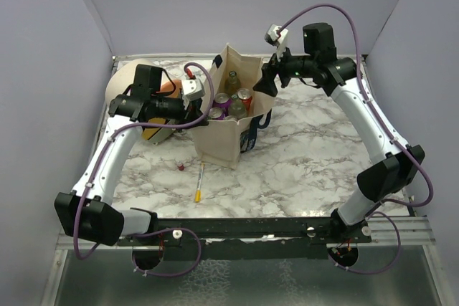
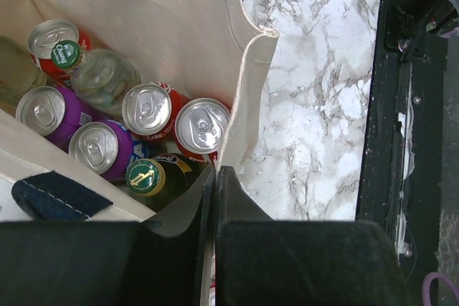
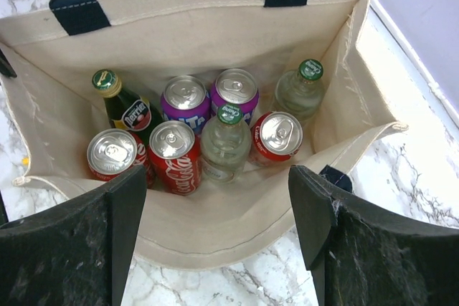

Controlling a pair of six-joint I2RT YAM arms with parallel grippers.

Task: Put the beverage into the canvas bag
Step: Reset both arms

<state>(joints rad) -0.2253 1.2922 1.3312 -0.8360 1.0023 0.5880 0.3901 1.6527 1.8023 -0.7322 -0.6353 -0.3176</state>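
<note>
The cream canvas bag (image 1: pixel 221 142) with navy handles stands upright mid-table, mouth open. Inside stand several drinks: red cans (image 3: pixel 175 157), purple cans (image 3: pixel 185 98), clear bottles (image 3: pixel 224 145) and a dark green bottle (image 3: pixel 123 109). My left gripper (image 1: pixel 203 110) is at the bag's left rim; in the left wrist view it (image 2: pixel 215 177) is shut on the canvas rim (image 2: pixel 247 84), above a red can (image 2: pixel 203 125). My right gripper (image 1: pixel 267 80) hovers at the bag's right rim; in the right wrist view it (image 3: pixel 217 180) is open and empty above the bag's near wall (image 3: pixel 215 241).
A cream-and-orange drum-shaped thing (image 1: pixel 169 88) and a yellow item (image 1: pixel 152 134) lie behind my left arm. A yellow-tipped pen (image 1: pixel 199 184) and a small red piece (image 1: pixel 180 166) lie in front of the bag. A black rail (image 1: pixel 251 228) runs along the near edge.
</note>
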